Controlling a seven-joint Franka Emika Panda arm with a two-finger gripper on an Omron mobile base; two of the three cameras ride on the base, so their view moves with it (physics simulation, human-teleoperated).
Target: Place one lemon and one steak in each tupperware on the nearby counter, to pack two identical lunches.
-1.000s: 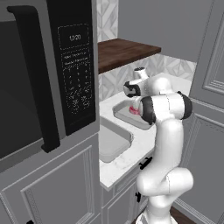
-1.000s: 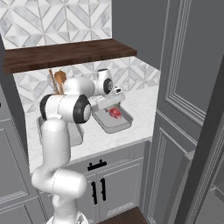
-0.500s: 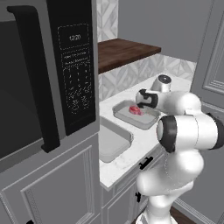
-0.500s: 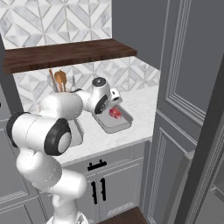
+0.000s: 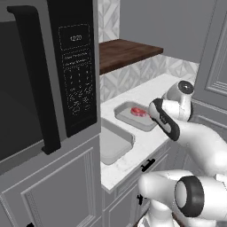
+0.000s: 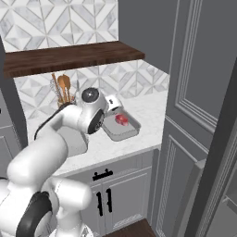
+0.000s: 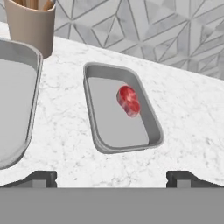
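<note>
A pale-grey tupperware (image 7: 109,127) lies on the white counter (image 7: 183,109) with one red steak (image 7: 129,100) in its far half. That tray (image 5: 126,116) and steak (image 5: 138,111) also show from the left base, and tray (image 6: 124,133) and steak (image 6: 121,119) from the right base. The second tupperware (image 7: 17,100) lies left of it and holds nothing that I can see. My gripper (image 7: 113,179) hangs open near the counter's front edge, short of the steak tray, with nothing between its fingertips (image 7: 41,178). The lemon is out of view.
A tan utensil cup (image 7: 30,26) stands by the patterned backsplash behind the trays. A black microwave (image 5: 48,75) fills the left side, beside a dark wooden shelf (image 5: 124,51). A tall grey cabinet door (image 6: 199,92) bounds the counter on the right.
My arm has drawn back from over the steak tray toward the counter's front edge. The steak stays lying in the tray. The gripper stays open.
</note>
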